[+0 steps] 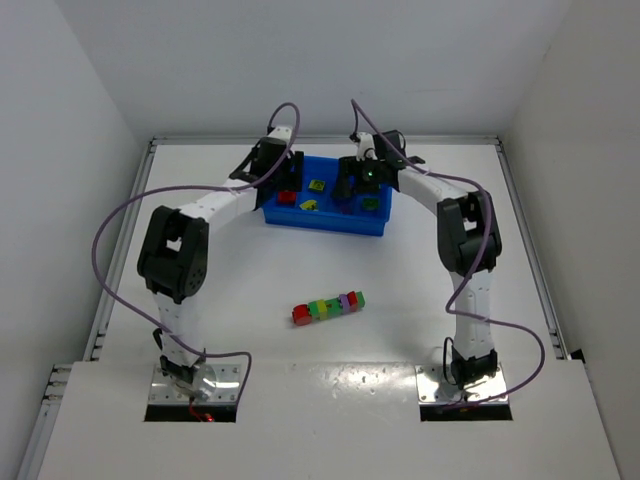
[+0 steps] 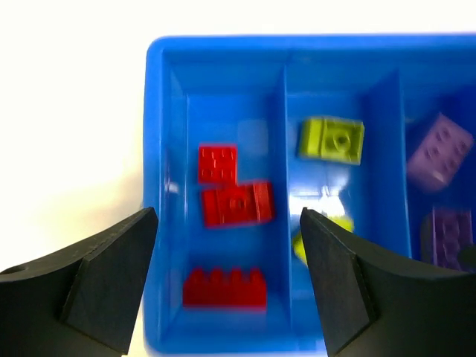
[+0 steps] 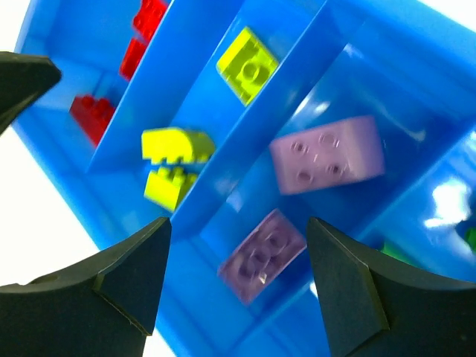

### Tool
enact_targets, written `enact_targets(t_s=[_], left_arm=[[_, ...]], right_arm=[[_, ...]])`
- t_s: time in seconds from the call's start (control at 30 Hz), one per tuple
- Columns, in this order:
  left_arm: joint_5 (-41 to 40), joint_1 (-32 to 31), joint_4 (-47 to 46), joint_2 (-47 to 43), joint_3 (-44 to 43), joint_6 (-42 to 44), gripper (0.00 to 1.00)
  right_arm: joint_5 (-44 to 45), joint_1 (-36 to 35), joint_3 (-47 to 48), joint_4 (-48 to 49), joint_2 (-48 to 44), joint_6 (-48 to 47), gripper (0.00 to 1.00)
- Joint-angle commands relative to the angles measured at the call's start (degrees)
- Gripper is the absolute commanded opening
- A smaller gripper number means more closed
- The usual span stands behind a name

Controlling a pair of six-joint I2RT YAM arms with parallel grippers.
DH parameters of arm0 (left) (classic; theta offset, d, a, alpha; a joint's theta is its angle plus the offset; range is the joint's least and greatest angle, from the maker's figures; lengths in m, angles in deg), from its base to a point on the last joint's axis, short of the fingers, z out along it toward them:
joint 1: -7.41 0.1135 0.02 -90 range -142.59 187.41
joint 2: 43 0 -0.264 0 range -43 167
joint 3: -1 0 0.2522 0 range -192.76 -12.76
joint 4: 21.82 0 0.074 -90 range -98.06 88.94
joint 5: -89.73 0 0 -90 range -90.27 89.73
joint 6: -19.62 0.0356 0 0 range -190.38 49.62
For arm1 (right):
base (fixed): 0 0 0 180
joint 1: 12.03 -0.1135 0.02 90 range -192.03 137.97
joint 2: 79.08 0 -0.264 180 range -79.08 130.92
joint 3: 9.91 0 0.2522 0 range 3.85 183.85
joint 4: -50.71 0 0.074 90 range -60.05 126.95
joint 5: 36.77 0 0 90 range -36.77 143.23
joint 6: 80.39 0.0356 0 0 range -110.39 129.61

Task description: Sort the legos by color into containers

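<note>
Bricks joined in a short strip [image 1: 328,308], red, green, yellow and purple, lie on the white table [image 1: 300,400] in front of the two arm bases, well apart from the blue tray [image 1: 330,227] at the far side.

The tray has four side-by-side compartments. The leftmost one holds three red bricks [image 2: 236,202]. The next holds yellow bricks [image 2: 332,139], one flat on the floor and one near the front wall. The third holds two purple bricks [image 3: 326,154]. A green brick [image 1: 370,204] sits in the rightmost one; from the right wrist green shows at the picture's edge and beside the right finger.

The left arm [image 1: 175,250] rises from its base, bends at the elbow and reaches inward over the tray's left end. The left claw [image 2: 227,219] hangs above the red compartment, jaws spread wide with nothing between them. The right arm [image 1: 465,235] mirrors it. The right claw [image 3: 238,223] hangs over the purple compartment, jaws likewise apart and empty.
</note>
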Motion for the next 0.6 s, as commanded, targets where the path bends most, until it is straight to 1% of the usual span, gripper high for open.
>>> enact_targets(t_s=[0.0,0.03,0.07,0.1,0.13,0.17,0.2,0.23,0.27,0.3,0.33,0.37,0.43,0.5,0.57], left_arm=[[2.4,-0.4,-1.4,-9.7,3.4,1.8,0.84],[4.6,-0.4,-1.4,-11.6,4.8,1.8,0.84],[7.7,1.0,-2.0,-13.7,6.5,2.3,0.84],[17.1,1.6,-2.7,-18.4,11.1,3.0,0.84],[21.9,1.6,-2.8,-20.7,13.2,6.4,0.84],[30.0,1.6,-2.8,-22.8,16.2,8.9,0.83],[33.6,1.0,1.8,-26.1,16.9,11.9,0.82],[37.2,0.4,4.5,-27.3,17.6,15.0,0.81],[41.1,-0.7,7.6,-28.4,18.2,21.9,0.79],[46.7,-1.3,10.5,-29.4,20.0,24.8,0.79],[47.7,-1.9,14.5,-31.5,21.4,26.9,0.78],[48.6,-2.4,16.4,-32.2,22.8,30.5,0.76],[49.3,-4.3,21.0,-33.0,25.4,33.3,0.74],[49.8,-6.5,21.6,-34.1,27.7,34.0,0.73],[47.5,-9.2,20.1,-36.6,29.8,33.3,0.73]], right_arm=[[-3.4,0.8,-2.0,-0.9,-8.4,-4.1,0.73],[-4.5,1.4,-3.6,-0.9,-11.8,-5.0,0.73],[-5.6,1.9,-4.6,-1.9,-13.6,-7.7,0.73],[-8.6,1.9,-5.9,-1.9,-15.6,-9.4,0.73],[-10.1,1.9,-9.5,-2.7,-20.0,-13.7,0.73],[-12.6,2.5,-11.8,-3.2,-22.4,-16.1,0.73],[-13.4,2.5,-16.4,-3.7,-24.8,-18.3,0.73],[-13.4,3.0,-18.7,-4.3,-27.1,-20.4,0.73],[-15.4,3.0,-20.9,-5.3,-31.3,-25.3,0.72],[-16.4,3.7,-24.8,-6.7,-33.0,-28.0,0.72],[-17.5,3.7,-26.5,-11.1,-34.6,-31.1,0.72],[-18.9,3.7,-28.0,-13.4,-36.0,-36.8,0.71],[-19.5,3.7,-32.2,-19.4,-40.1,-41.5,0.71],[-19.5,3.7,-36.7,-21.8,-44.0,-46.2,0.7],[-18.6,3.2,-41.0,-24.4,-46.6,-50.6,0.7]])
